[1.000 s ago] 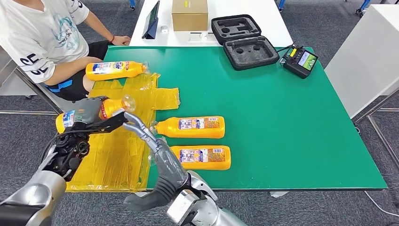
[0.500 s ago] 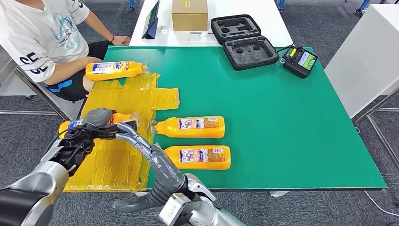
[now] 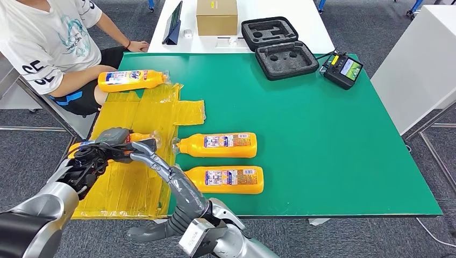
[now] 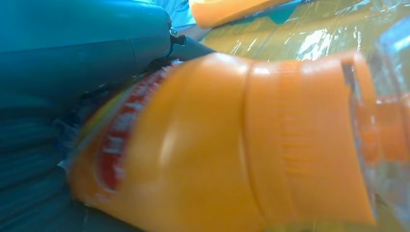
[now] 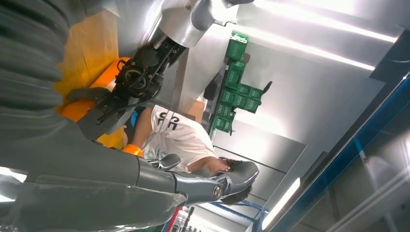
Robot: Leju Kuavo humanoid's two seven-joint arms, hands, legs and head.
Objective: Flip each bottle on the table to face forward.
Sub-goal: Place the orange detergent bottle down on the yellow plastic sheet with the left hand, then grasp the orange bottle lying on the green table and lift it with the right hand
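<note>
1. Green table (image 3: 322,145): a yellow plastic sheet (image 3: 134,177) covers its left part.
2. Person (image 3: 48,43) seated at the far left corner.
3. Black foam case (image 3: 279,48) and controller (image 3: 343,69) at the far edge.
4. Four orange bottles, all lying down: far bottle (image 3: 129,79) on the sheet; middle bottle (image 3: 220,145) and near bottle (image 3: 231,179) on the green; held bottle (image 3: 139,137) at the sheet's left edge.
5. Left hand (image 3: 99,150): fingers wrapped around the held bottle's body.
6. Right hand (image 3: 156,166): fingers extended, apart, gripping nothing, tips well above the held bottle's neck, not touching it.
</note>
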